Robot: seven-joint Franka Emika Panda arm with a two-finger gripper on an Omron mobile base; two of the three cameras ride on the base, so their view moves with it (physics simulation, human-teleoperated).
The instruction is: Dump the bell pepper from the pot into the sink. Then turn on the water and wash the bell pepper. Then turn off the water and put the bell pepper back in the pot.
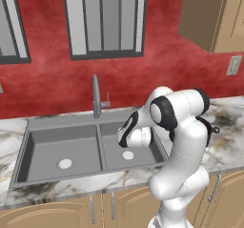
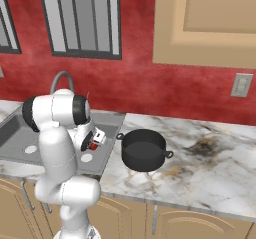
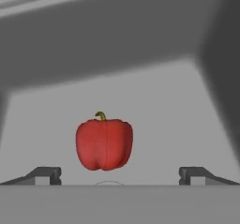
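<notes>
The gripper hangs low in the right basin of the sink, jaws spread as wide as they go and holding nothing. The bell pepper lies on the grey basin floor just ahead, between the two fingertips. The pot sits upright on the marble counter, just right of the sink.

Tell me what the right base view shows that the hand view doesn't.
Right base view alone: the black pot upright on the marble counter beside the sink, dark inside, plus the faucet and the robot's arm. Hand view alone: the whole bell pepper lying on the basin floor, ahead of the open fingers. Both share the grey sink.
</notes>
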